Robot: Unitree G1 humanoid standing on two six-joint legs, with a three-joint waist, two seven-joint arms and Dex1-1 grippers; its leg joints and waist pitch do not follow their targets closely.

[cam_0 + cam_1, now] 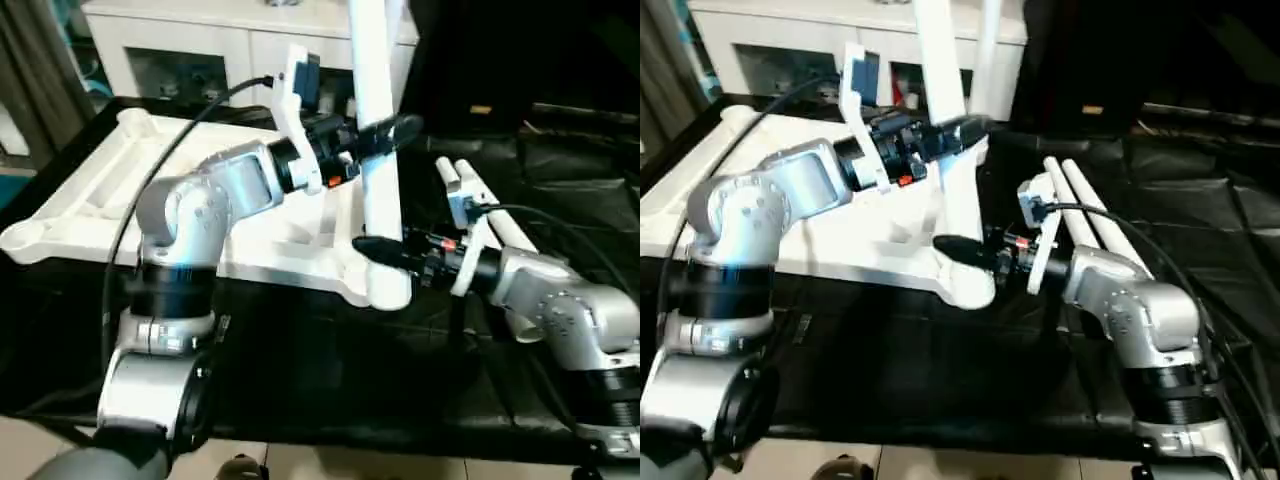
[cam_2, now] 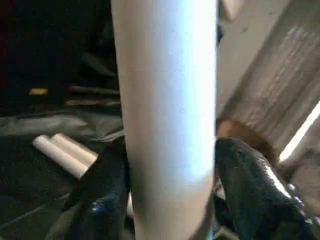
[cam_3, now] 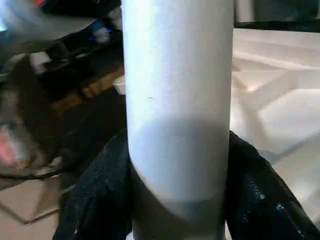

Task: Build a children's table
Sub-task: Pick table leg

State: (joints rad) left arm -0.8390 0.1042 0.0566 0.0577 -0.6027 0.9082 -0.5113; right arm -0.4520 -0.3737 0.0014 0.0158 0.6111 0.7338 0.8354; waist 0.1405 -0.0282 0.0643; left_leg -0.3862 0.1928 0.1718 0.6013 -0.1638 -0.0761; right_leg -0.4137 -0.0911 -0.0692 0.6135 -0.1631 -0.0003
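My right end effector [image 1: 385, 247] sits nearest, low on the upright leg [image 1: 378, 150], just above the corner socket [image 1: 388, 288] at the near right of the top [image 1: 90, 200]. In my right wrist view its two black fingers [image 3: 97, 190] press against both sides of the leg, so it is clenched on the leg. The leg is held almost upright, clear of that socket, tilted slightly to the left at its upper end.

Higher on the same leg, my left end effector [image 1: 385, 133] reaches in from the left. Its fingers [image 2: 107, 195] flank the leg on both sides in my left wrist view; I cannot tell whether they press on it or stand just off it.

The top lies ribbed side up on the black-covered worktop [image 1: 330, 370], stretching left and away from me. To the right of the socket, two more legs [image 1: 1095, 225] lie side by side on the black cover, touching each other, running away from me.

Beyond the top, at the far side, stands a white cabinet [image 1: 230, 45].
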